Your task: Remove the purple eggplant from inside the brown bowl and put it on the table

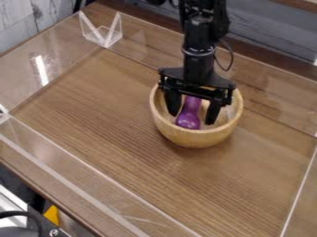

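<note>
The purple eggplant (190, 114) lies inside the brown bowl (194, 136), which stands on the table (99, 120) right of centre. My gripper (192, 107) hangs straight down into the bowl, open, with one black finger on each side of the eggplant. The fingertips reach down to about the level of the eggplant. The fingers hide the upper end of the eggplant; I cannot tell whether they touch it.
Clear acrylic walls (50, 56) run around the table's edges, with a folded clear piece (102, 30) at the back left. The dark arm (201, 28) rises from the gripper toward the back. Bare wood lies left of and in front of the bowl.
</note>
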`<action>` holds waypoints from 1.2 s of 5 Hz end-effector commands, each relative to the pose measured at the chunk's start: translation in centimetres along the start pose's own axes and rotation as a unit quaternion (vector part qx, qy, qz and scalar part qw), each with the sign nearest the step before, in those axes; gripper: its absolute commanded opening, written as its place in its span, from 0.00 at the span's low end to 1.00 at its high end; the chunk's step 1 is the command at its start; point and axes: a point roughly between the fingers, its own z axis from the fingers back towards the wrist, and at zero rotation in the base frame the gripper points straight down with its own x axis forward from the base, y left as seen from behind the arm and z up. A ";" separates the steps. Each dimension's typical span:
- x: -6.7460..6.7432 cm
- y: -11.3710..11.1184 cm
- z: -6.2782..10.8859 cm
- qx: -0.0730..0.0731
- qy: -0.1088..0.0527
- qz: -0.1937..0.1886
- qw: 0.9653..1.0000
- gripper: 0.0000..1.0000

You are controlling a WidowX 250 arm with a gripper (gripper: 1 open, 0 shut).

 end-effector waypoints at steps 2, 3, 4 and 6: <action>0.7 -0.2 0.5 -0.003 -0.014 0.007 1.000 1.00; 0.9 -0.2 0.4 -0.004 -0.013 0.013 1.000 0.00; 1.0 -0.3 0.6 -0.011 -0.013 0.018 1.000 1.00; 1.2 -0.1 0.8 -0.015 -0.011 0.028 0.999 1.00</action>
